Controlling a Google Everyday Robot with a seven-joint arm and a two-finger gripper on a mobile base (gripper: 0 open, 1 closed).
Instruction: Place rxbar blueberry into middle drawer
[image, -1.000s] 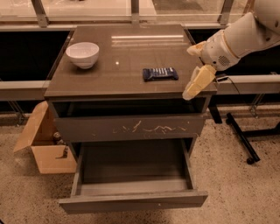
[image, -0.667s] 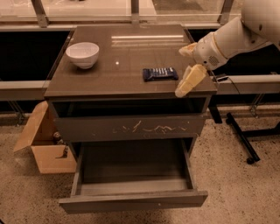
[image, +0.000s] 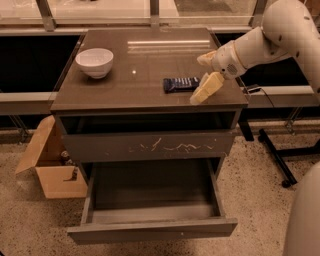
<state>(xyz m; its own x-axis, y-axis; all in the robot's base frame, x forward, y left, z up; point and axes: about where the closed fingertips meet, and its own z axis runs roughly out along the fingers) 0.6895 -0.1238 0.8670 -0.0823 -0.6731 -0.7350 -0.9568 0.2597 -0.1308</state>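
The rxbar blueberry (image: 180, 84), a small dark blue bar, lies flat on the cabinet top, right of centre. My gripper (image: 204, 74) hovers just right of the bar, its fingers (image: 206, 88) spread open and empty, one beyond the bar's right end and one nearer the front edge. The middle drawer (image: 152, 229) with the plain front is pulled out at the bottom, its dark inside bare. Above it the drawer with white scratches (image: 150, 146) is shut.
A white bowl (image: 94, 62) stands at the back left of the cabinet top (image: 135, 87). An open cardboard box (image: 50, 165) sits on the floor left of the cabinet. A black stand leg (image: 275, 155) lies on the floor to the right.
My gripper has moved left along the cabinet top, closing in on the right end of the bar. The bar, the bowl and the drawers have not moved.
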